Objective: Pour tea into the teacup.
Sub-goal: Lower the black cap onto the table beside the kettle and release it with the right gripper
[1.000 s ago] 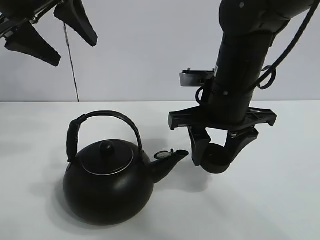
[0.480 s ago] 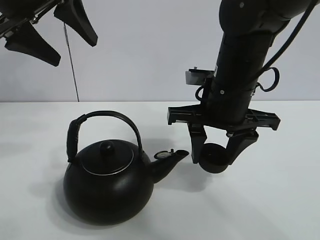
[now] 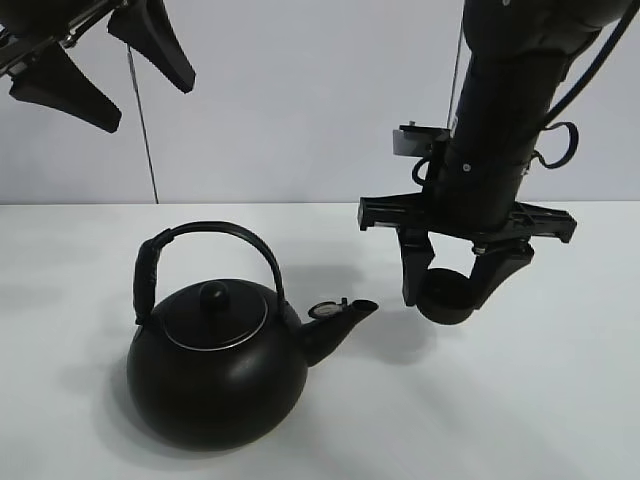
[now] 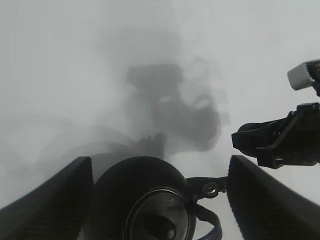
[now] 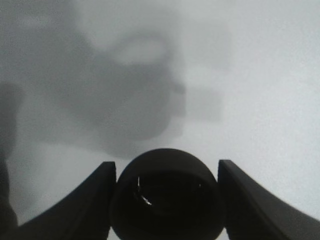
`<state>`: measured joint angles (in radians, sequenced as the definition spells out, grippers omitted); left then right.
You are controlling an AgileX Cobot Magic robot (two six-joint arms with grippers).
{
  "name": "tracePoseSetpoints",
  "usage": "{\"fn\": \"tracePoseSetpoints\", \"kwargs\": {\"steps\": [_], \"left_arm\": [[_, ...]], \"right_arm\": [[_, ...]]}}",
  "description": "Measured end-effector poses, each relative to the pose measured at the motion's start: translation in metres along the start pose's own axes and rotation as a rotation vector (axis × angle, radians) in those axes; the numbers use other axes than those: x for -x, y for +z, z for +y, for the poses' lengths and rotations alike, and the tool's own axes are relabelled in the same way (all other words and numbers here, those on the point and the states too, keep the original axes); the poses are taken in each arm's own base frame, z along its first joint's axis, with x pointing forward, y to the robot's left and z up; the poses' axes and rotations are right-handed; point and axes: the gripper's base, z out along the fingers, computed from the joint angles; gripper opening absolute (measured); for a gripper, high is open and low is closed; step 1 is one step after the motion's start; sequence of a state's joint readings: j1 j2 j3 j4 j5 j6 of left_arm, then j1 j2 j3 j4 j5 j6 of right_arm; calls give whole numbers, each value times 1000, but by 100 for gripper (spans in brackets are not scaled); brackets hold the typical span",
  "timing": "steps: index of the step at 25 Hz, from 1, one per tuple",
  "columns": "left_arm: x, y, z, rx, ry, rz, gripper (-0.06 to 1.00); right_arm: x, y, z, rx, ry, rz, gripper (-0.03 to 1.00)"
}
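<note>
My right gripper [image 3: 452, 290] is shut on the small black teacup [image 3: 450, 298] and holds it in the air above the white table, to the right of the kettle's spout [image 3: 342, 320]. In the right wrist view the teacup [image 5: 166, 195] sits between the two fingers, mouth towards the camera. The big black kettle [image 3: 215, 360] with its arched handle [image 3: 205, 245] stands on the table at the front left. My left gripper [image 3: 100, 60] is open and empty, high above the kettle. The left wrist view shows the kettle [image 4: 142, 200] below.
The white table [image 3: 540, 400] spreads under both arms, with a plain wall behind. A thin cable [image 3: 143, 130] hangs at the back left. The right arm's body [image 4: 280, 142] shows at the edge of the left wrist view.
My right gripper has risen and moved to the right with the teacup, away from the kettle's spout. The kettle and the left gripper have not moved.
</note>
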<state>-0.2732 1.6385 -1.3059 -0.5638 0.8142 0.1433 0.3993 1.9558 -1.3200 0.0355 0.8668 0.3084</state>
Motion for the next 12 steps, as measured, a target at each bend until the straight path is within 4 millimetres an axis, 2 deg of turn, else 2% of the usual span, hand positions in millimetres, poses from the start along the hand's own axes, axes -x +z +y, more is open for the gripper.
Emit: {"fn": "tracePoseSetpoints", "kwargs": {"steps": [6, 12], "left_arm": [[0, 0, 0, 0, 0, 0, 54], [0, 0, 0, 0, 0, 0, 54]], "right_arm": [[25, 2, 10, 15, -16, 20, 40], [26, 23, 22, 94, -20, 84, 40]]}}
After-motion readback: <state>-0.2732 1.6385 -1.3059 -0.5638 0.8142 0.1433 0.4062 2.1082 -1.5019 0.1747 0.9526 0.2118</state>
